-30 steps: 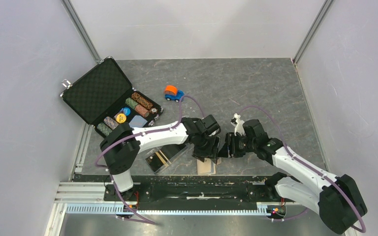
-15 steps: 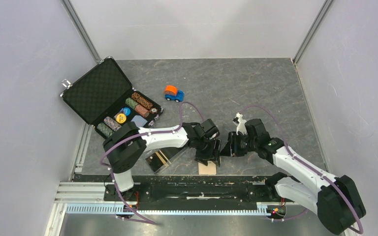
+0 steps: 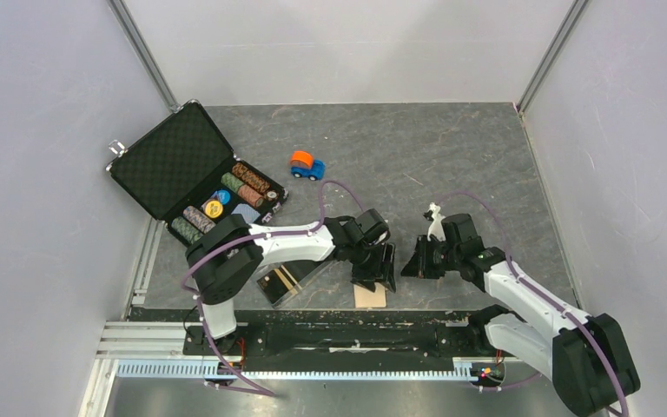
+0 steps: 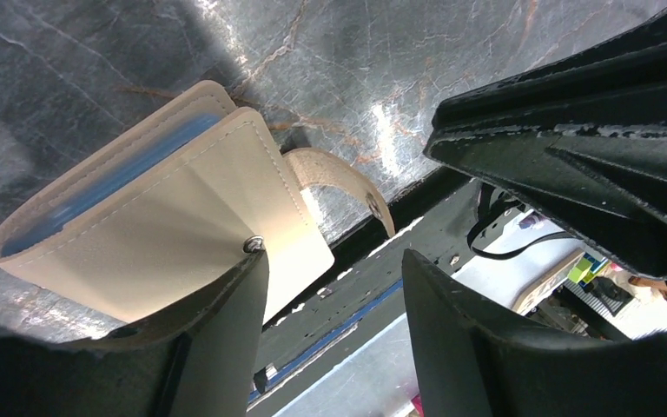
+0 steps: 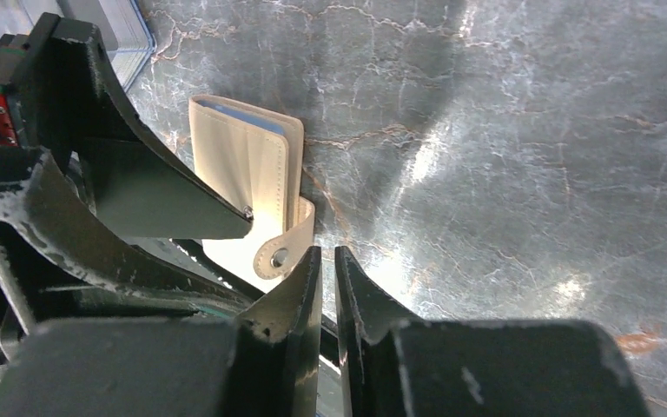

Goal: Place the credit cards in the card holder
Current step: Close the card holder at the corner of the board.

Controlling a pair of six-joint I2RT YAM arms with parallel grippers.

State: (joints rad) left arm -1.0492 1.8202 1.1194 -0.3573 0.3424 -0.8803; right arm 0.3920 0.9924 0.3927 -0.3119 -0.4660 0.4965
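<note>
Tabletop (image 3: 452, 156) of dark grey, veined stone look forms the floor of a booth with pale, plain walls on three sides. A black rail (image 3: 330, 323) runs along its near edge.

The card holder (image 3: 370, 296) lies at that near edge, just beside the rail, with part of it under the left gripper (image 3: 373, 274). It is beige and folded over, and its long axis seems to run from near to far. The snap tab (image 4: 345, 176) hangs loose and unfastened at the rail end. The open mouth points toward the middle of the table, with a light blue card (image 4: 95, 187) showing inside the fold.

The left gripper's fingers stand well apart. One fingertip (image 4: 241, 287) rests on the holder's upper face at the snap stud, and the other is clear of the holder over the rail, so nothing is pinched between them. The right gripper (image 5: 328, 254) hovers to the right of the holder and apart from it. Its fingers are almost together, with only a thin slit between them and nothing in it.

Just left of the holder sits a clear plastic box (image 3: 300, 276) with a black card with gold stripe (image 3: 283, 281) in it. At the far left an open black briefcase (image 3: 174, 161) holds rows of poker chips (image 3: 247, 184). A small orange and blue toy car (image 3: 307, 164) stands alone, well beyond the arms. From above, the left gripper covers much of the holder.
</note>
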